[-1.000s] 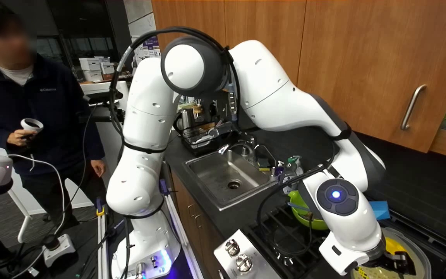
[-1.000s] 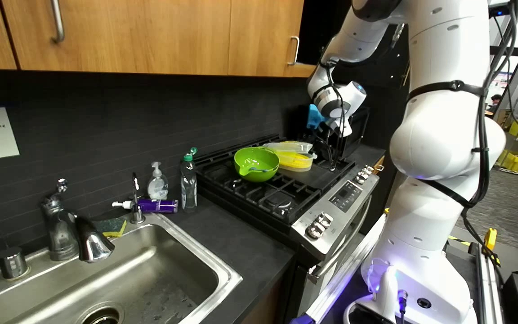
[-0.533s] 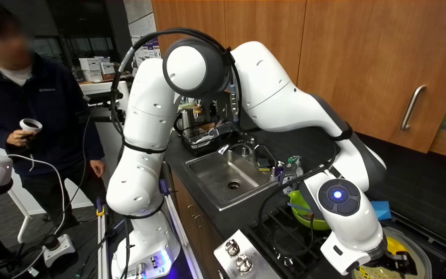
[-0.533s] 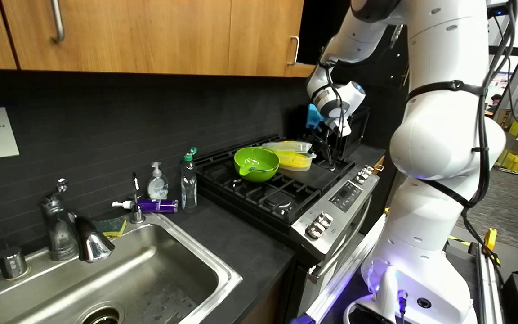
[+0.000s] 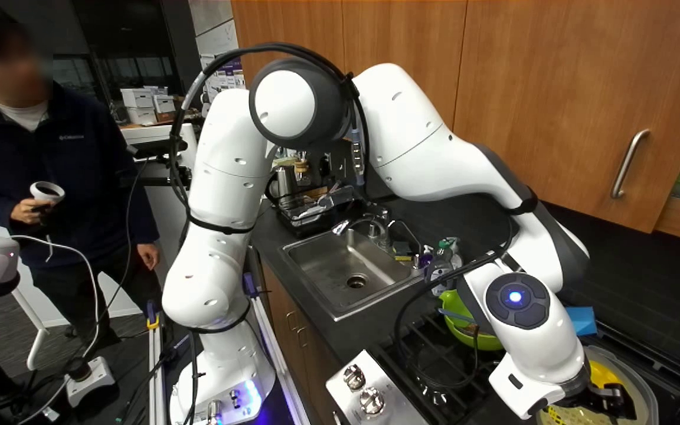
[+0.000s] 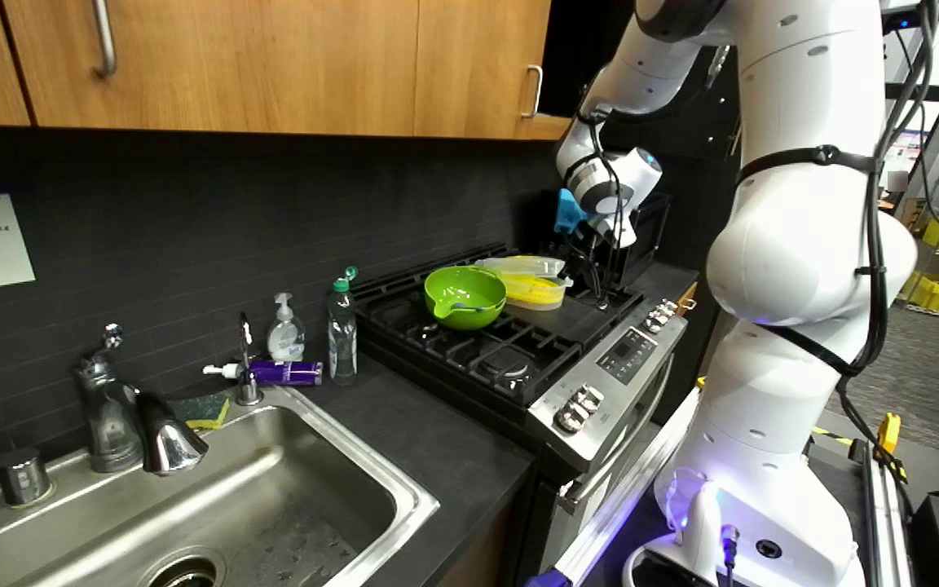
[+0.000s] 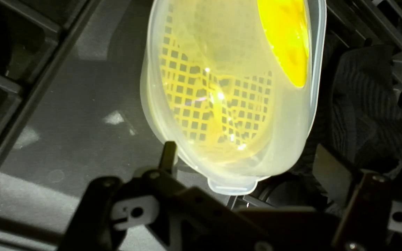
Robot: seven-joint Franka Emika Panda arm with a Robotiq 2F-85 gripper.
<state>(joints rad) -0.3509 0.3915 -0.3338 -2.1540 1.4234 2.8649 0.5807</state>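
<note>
Fingers (image 7: pixel 169 157) spread wide and clasping nothing, the black two-finger gripper (image 7: pixel 244 153) of a white jointed robot arm (image 5: pixel 417 139) hangs at one end of a translucent oval plastic tub (image 7: pixel 288 132) on a stainless-steel kitchen range (image 6: pixel 612 399) with black grates (image 7: pixel 30 15). The tub, showing a yellow latticed piece (image 7: pixel 215 104) and a solid yellow patch (image 7: pixel 286 42), sits on a flat dark surface (image 7: pixel 82 101) beside the grates. In the wrist view its small end tab (image 7: pixel 232 190) appears between the fingers; whether either one touches the tub cannot be told. Dark ribbed cloth (image 7: pixel 368 101) lies just beside the tub, and a light-blue piece (image 5: pixel 581 320) of unclear material shows behind the arm's wrist in both exterior views. Near the tub sits a lime-green spouted bowl (image 6: pixel 461 281). In an exterior view, a clear bottle with a green cap (image 6: pixel 342 334) stands upright near a clear pump bottle (image 6: pixel 286 336), while a purple bottle with a white pump (image 6: pixel 286 373) lies on its side behind a stainless-steel sink (image 6: pixel 416 505). A green-and-yellow sponge (image 6: pixel 209 420) rests near the chrome faucet (image 6: pixel 115 440). Wooden cabinets (image 6: pixel 233 65) run overhead. A man in a navy jacket (image 5: pixel 80 165) stands in an exterior view, a white handheld controller (image 5: pixel 48 190) in one hand.
</note>
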